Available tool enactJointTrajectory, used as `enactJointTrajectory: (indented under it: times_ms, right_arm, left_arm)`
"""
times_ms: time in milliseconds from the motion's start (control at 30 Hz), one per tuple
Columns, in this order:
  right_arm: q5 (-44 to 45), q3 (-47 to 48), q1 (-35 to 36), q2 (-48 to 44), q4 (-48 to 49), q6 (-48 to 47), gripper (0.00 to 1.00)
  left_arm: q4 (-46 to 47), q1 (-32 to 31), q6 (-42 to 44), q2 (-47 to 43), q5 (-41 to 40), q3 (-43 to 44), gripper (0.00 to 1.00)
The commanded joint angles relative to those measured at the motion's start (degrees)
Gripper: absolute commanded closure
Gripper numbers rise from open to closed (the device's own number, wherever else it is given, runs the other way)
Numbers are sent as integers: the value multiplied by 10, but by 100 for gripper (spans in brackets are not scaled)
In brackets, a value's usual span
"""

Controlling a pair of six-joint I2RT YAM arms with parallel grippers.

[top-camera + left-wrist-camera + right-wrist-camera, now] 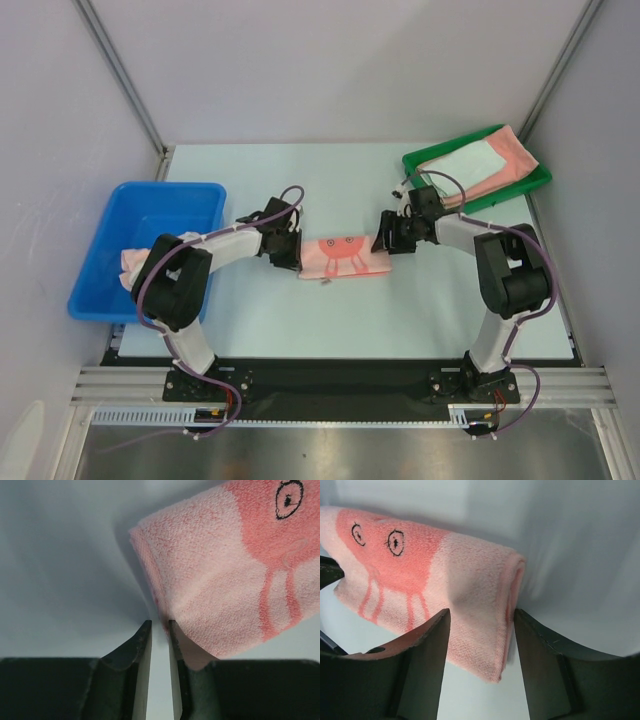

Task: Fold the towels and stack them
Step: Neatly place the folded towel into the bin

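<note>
One folded salmon-pink towel [343, 257] with a drawn face is lying on the tabletop [400, 310], nearer the arms than the green tray [412, 163] and off to its left. The right pincer [481, 611] is standing apart, straddling the towel end facing the tray, while the left pincer [159, 624] is sitting at the end away from the tray, fingers almost together, the towel's edge meeting their tips. Whether that edge is being pinched, I cannot tell.
</note>
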Motion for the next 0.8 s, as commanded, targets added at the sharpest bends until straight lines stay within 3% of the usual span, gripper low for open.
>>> enactJointTrajectory:
  times_ms: [0, 333, 567, 600, 700, 767]
  right_arm:
    - [17, -25, 13, 13, 7, 4, 41]
    - [12, -64, 15, -6, 27, 6, 49]
    - [-2, -70, 15, -4, 42, 17, 69]
    - [-11, -76, 16, -5, 46, 22, 78]
    - [-12, -83, 14, -19, 59, 25, 96]
    - [-17, -76, 9, -30, 54, 17, 100]
  left_arm:
    - [5, 4, -7, 3, -20, -9, 77]
    - [-8, 6, -11, 0, -35, -22, 81]
    - [-25, 18, -31, -29, -47, -21, 81]
    - [-33, 18, -31, -35, -57, -19, 81]
    - [-63, 20, -24, -62, -74, 3, 72]
    - [-86, 21, -9, -83, -98, 39, 69]
